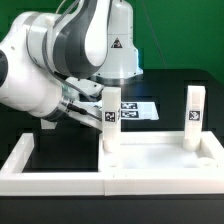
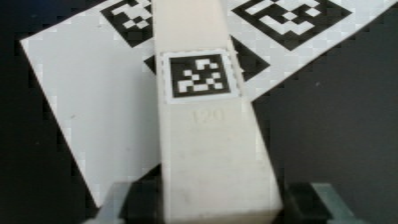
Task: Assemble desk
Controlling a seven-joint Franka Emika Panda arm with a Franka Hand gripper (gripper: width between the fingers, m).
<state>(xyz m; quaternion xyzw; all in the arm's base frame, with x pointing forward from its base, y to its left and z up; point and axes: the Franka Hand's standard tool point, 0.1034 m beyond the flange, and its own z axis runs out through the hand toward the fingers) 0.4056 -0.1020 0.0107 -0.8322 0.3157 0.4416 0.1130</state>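
Gripping a tagged desk leg, your jaws are closed against its two sides. Between them it stands upright at a corner of the desk panel. A second leg stands well clear of them, and the marker board lies beyond.

A leg partly hides marker board (2 tags cropped).
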